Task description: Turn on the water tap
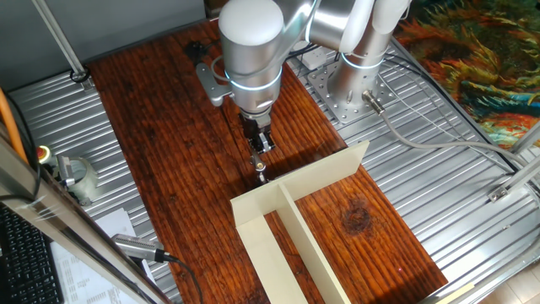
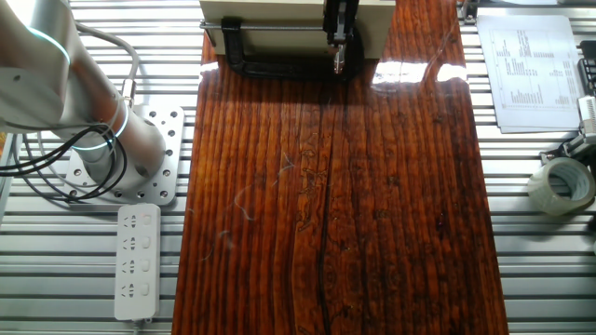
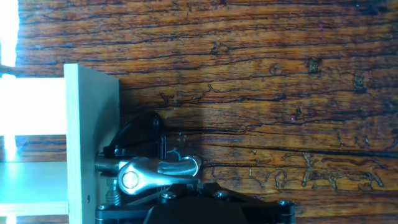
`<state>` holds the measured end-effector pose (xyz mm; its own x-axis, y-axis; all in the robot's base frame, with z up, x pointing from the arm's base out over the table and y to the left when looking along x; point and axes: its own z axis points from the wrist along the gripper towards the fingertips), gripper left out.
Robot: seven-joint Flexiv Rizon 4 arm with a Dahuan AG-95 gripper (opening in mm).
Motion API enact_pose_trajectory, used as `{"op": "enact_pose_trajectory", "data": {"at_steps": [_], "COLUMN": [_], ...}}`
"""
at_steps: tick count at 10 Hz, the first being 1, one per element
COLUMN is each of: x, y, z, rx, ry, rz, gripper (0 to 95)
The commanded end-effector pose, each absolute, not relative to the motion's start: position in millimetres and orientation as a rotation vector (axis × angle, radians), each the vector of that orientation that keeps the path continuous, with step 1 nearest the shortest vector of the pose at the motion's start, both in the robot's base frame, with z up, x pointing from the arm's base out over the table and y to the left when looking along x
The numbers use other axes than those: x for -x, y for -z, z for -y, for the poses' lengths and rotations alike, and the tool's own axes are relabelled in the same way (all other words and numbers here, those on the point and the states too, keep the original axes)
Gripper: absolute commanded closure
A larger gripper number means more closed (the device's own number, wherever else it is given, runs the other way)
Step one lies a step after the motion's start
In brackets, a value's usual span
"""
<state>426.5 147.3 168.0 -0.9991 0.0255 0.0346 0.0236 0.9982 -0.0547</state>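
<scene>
One small silver metal water tap sits clamped in the black C-clamp beside the cream divider wall. We hold our fingers closed above it.

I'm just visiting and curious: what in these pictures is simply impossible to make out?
- The tool's fingertips in detail: they are too small in both fixed views, and cut off by the bottom edge in the hand view.
- Whether it touches the water tap: the tap is a tiny speck in both fixed views.
</scene>
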Motion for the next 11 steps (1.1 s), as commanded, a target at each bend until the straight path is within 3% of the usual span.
{"op": "enact_pose_trajectory", "data": {"at_steps": [1, 11], "x": [-426.7, -431.2], "y": [-168.4, -168.4], "z": [-147.5, -144.4], "rx": [0.036, 0.032], "ry": [-0.084, -0.082], "rz": [3.106, 3.111], "gripper": [95.0, 95.0]}}
